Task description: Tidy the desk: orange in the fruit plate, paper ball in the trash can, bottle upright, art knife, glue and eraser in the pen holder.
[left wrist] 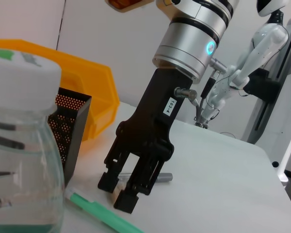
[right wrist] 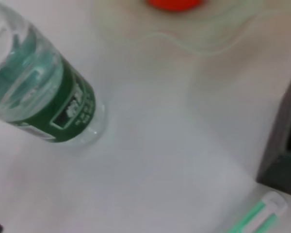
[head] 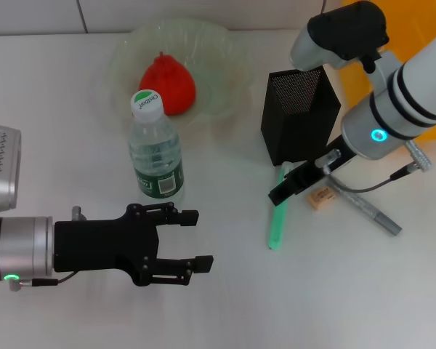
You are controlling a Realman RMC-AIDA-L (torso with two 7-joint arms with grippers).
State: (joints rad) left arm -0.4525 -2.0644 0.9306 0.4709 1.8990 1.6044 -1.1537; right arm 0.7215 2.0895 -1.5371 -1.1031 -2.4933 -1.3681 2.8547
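The orange [head: 167, 83] lies in the fruit plate [head: 225, 58] at the back of the desk [head: 58, 109]. In front of the plate the bottle [head: 156, 156] stands upright, and my open left gripper [head: 198, 240] hovers just in front of it, holding nothing. My right gripper [head: 282, 190] hangs low before the pen holder [head: 299, 113], open by a narrow gap, beside the eraser [head: 321, 197]. The green art knife [head: 277, 211] lies under its tips, and the grey glue [head: 367, 207] is to the right. The trash can [head: 421, 36] is at the back right. No paper ball is in view.
The left wrist view shows the bottle [left wrist: 19, 145] close up, the pen holder [left wrist: 70, 126] and trash can [left wrist: 87, 82] behind it, and the right gripper [left wrist: 117, 194] over the art knife [left wrist: 102, 213]. Another white robot [left wrist: 252, 53] stands beyond the desk.
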